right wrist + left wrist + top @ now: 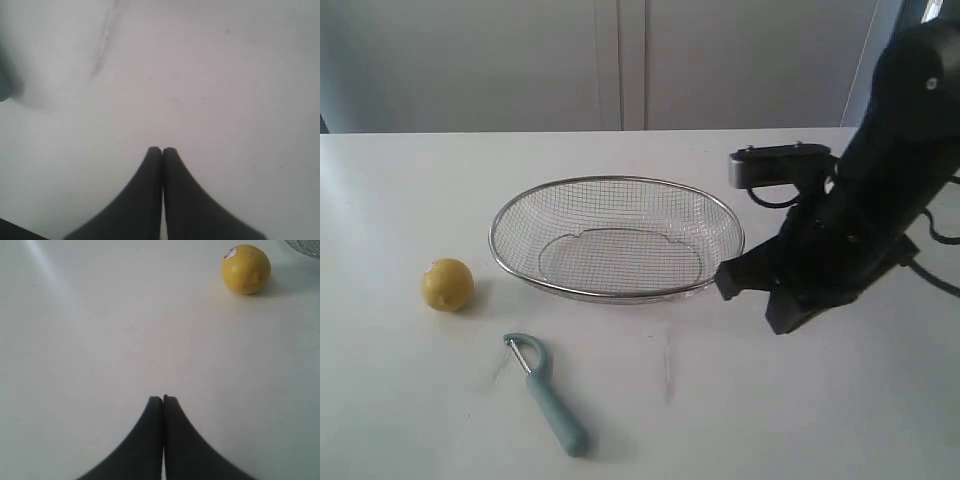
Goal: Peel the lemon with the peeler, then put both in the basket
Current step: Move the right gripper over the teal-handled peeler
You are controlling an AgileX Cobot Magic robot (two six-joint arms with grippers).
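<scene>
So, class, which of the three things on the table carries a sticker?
The lemon, yellow and round, with a small red-and-white sticker; the peeler and the basket show none.

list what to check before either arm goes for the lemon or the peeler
1. lemon free on the table, apart from peeler and basket: ok
2. peeler lying flat, teal handle unobstructed: ok
3. basket upright and empty: ok
4. left gripper open for a grasp: not ok, jaws shut on nothing
5. right gripper open for a grasp: not ok, jaws shut on nothing
6. lemon peeled: not ok, skin whole where visible, sticker on it
</scene>
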